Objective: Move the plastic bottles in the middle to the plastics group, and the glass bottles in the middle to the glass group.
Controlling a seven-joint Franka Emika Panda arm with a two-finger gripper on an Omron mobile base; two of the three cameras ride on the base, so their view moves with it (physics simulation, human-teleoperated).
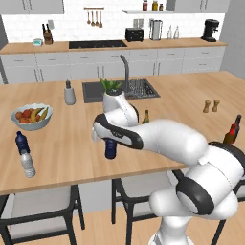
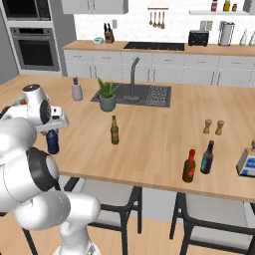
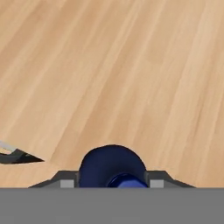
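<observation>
Two dark blue plastic bottles stand on the wooden counter (image 1: 57,158): one under the gripper (image 1: 110,142), the other (image 1: 19,141) at the left end just beside one clear water bottle (image 1: 27,164); three glass bottles are up too, one olive-green bottle (image 2: 114,130) mid-counter, and one red-capped brown bottle (image 2: 189,166) close beside one near-black bottle (image 2: 207,157) toward the right; two pepper mills (image 2: 213,126) stand behind those; one fruit bowl (image 1: 31,116) sits behind the left pair.

The arm reaches forward and left, elbow bent, hand pointing straight down over the near blue bottle (image 1: 110,149).

In the hand view, that bottle's (image 3: 113,166) rounded shoulder fills the gap between the two fingertips (image 3: 66,183), which sit close on either side, gripping it; it stands upright, long axis vertical, cap up, near the counter's front edge.
</observation>
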